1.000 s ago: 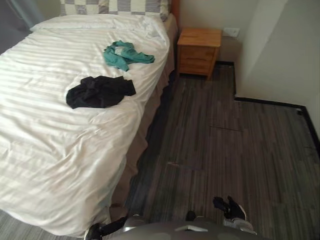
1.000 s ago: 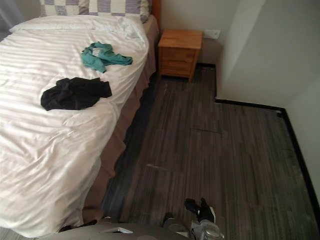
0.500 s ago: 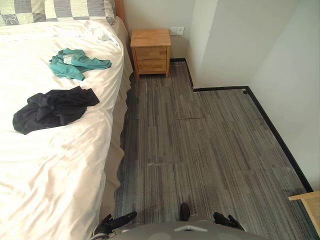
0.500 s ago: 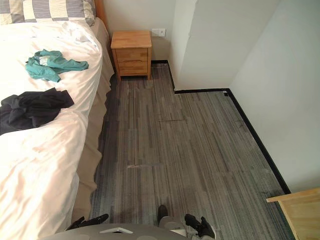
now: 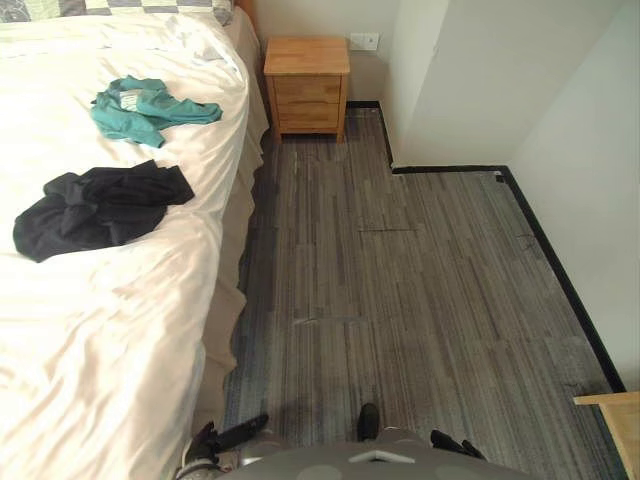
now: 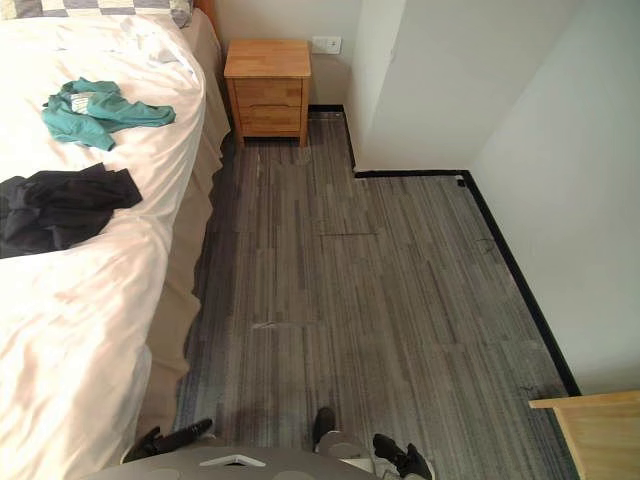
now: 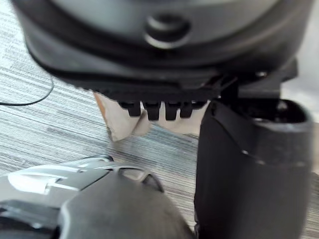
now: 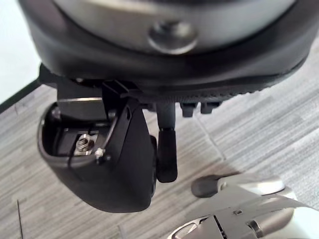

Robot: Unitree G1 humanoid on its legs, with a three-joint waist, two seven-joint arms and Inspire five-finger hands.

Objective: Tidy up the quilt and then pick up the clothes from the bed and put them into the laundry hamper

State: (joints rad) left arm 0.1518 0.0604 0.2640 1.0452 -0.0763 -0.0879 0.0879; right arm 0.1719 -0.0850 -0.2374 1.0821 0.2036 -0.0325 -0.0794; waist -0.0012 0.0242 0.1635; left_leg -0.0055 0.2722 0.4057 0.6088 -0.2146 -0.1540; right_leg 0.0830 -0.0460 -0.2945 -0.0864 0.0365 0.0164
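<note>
Head camera had shifted; clothes unmoved. Teal garment [image 5: 150,105] and black garment [image 5: 95,205] lay apart on the quilt [image 5: 100,330], its far side cut off. Left hand [image 5: 222,437] and right hand [image 6: 402,460], partly cropped, hung relaxed and empty.

Nothing written can be read in any view. The teal garment [image 5: 150,105] lying on the bed [image 5: 100,330] carries a small white label [image 5: 128,97], but any print on it is too small to make out.
</note>
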